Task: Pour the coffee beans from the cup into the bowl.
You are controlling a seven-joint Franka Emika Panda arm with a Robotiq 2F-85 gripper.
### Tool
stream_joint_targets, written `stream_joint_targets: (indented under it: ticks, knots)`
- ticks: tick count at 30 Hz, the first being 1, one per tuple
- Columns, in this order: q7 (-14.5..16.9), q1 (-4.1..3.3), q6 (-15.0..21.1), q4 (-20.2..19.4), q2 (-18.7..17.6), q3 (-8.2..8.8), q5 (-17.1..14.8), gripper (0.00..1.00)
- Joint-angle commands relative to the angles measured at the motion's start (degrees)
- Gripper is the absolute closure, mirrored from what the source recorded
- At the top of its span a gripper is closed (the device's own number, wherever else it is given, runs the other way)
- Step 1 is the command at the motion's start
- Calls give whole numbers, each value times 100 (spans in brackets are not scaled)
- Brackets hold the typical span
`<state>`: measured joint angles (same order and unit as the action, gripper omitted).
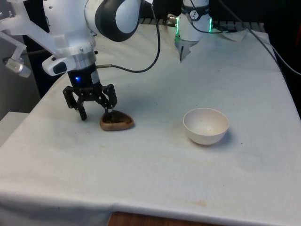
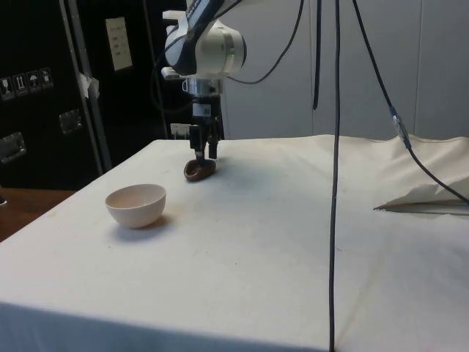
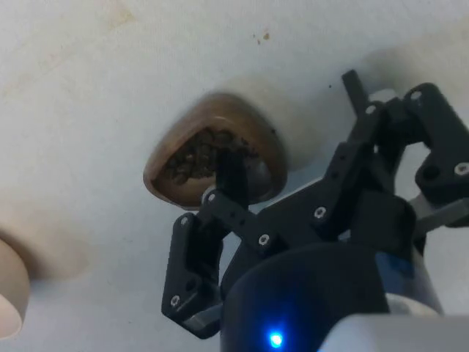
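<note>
Wrist view: we see the brown cup (image 3: 212, 158) holding coffee beans (image 3: 194, 160), one finger (image 3: 233, 180) of the spread gripper (image 1: 95, 112) inside its rim. The white bowl (image 1: 205, 125) stands well apart on the cloth (image 1: 155, 160), towards the front view's right

A white cloth (image 2: 293, 242) covers the table — dark cabinets (image 2: 44, 81) and pale wall panels (image 2: 410, 66) stand behind.

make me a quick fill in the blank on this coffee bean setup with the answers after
1. The brown cup holds coffee ____.
2. The white bowl sits on the cloth with ____ inside it.
3. One finger of the end effector reaches ____ the cup, the other stays outside its rim.
4. In the front view, the bowl lies to the cup's ____.

Answers: beans; nothing; into; right
</note>
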<state>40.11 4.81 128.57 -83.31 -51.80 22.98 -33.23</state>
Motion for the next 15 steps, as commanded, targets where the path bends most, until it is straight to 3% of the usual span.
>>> stream_joint_targets:
  ticks: [1,7,8,10,15]
  knots:
    - [-6,11,-11,40,-29,-6,-6,22]
    - [-6,11,-11,46,-34,-11,-6,56]
    - [-6,11,-11,46,-34,-11,-6,70]
    - [-6,11,-11,46,-34,-11,-6,75]
    - [0,11,-11,46,-34,-6,-17,100]
